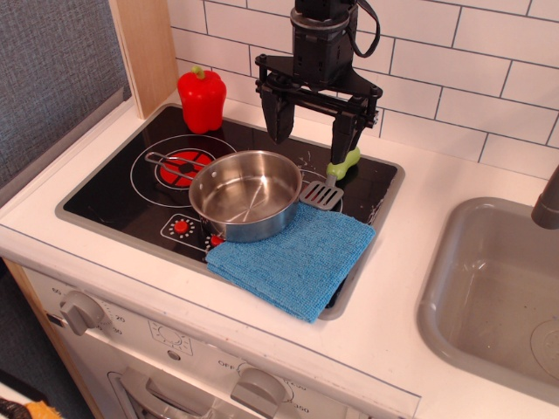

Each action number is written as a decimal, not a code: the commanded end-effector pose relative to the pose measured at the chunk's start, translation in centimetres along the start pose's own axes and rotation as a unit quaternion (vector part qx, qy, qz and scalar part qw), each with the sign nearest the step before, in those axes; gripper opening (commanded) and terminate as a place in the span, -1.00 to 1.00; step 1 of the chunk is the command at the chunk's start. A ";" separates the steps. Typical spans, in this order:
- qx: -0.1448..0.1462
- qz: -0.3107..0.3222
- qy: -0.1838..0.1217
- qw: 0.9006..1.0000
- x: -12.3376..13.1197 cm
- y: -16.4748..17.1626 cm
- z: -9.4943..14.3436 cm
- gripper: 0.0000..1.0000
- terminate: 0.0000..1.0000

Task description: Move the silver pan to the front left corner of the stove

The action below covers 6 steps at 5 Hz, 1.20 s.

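The silver pan (pixel 245 194) sits upright in the middle of the black stove (pixel 113 196), its wire loop handle pointing left over the left burner ring. The pan's front edge is over the red knob marks and touches the blue cloth. My gripper (pixel 308 133) hangs above the stove's back edge, behind and above the pan, with its two black fingers spread wide and nothing between them.
A blue cloth (pixel 297 257) lies on the stove's front right, overhanging the rim. A grey spatula with a green handle (pixel 330 182) lies right of the pan. A red pepper (pixel 202 99) stands at the back left corner. A grey sink (pixel 498 297) is at the right.
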<state>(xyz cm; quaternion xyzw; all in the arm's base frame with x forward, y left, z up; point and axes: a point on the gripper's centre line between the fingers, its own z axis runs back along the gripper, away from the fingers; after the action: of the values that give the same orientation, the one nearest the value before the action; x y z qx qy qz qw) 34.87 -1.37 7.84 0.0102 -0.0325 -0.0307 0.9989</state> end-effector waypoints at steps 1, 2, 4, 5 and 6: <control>0.000 0.000 0.000 1.000 0.0 0.0 0.0 1.00 -1.00; -0.007 -0.016 0.003 1.000 -1.9 -0.5 -0.8 1.00 -1.00; 0.006 -0.039 0.015 0.999 -4.9 -0.7 -3.2 1.00 -1.00; 0.005 -0.037 0.012 0.999 -4.6 -0.5 -3.6 -1.00 -1.00; 0.002 -0.035 0.008 0.999 -4.2 -0.3 -3.4 -1.00 -1.00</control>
<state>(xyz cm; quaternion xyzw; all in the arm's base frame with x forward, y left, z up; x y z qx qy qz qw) 30.39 -1.56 3.35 0.0126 -0.0100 -0.0681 0.9975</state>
